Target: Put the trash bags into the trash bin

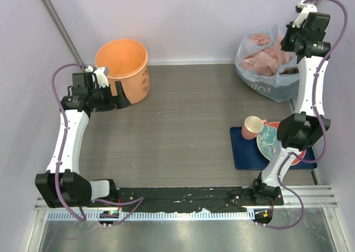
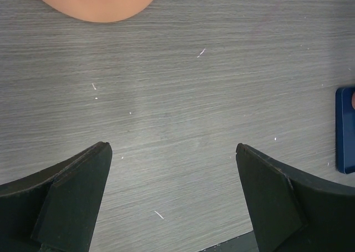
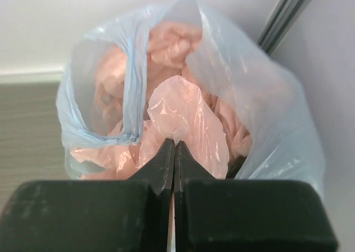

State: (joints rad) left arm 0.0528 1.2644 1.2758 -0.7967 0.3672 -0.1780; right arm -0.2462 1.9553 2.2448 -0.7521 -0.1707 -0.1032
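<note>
R gripper [image 3: 175,145] is clamped tight on a fold of the pink trash bag [image 3: 186,110], which sits in the mouth of the bluish sack [image 3: 266,119] at the far R corner. Only the tips hold slick film, so I reckon it could slip out on the lift. Or the whole sack comes up w/ it, since more pink plastic is packed round it and a sack handle loops just beside.

Then it's a long carry across the table [image 1: 188,113] to the orange trash bin [image 1: 136,85], far L. A dangling bag could trail.

Near R: blue mat [image 1: 244,155] w/ pink cup [image 1: 253,127] and plate [image 1: 272,144], off the straight path, though a low-hanging bag might tip the cup. L gripper [image 2: 172,152] hovers empty, fingers wide apart, just beside the bin, not over its mouth.
</note>
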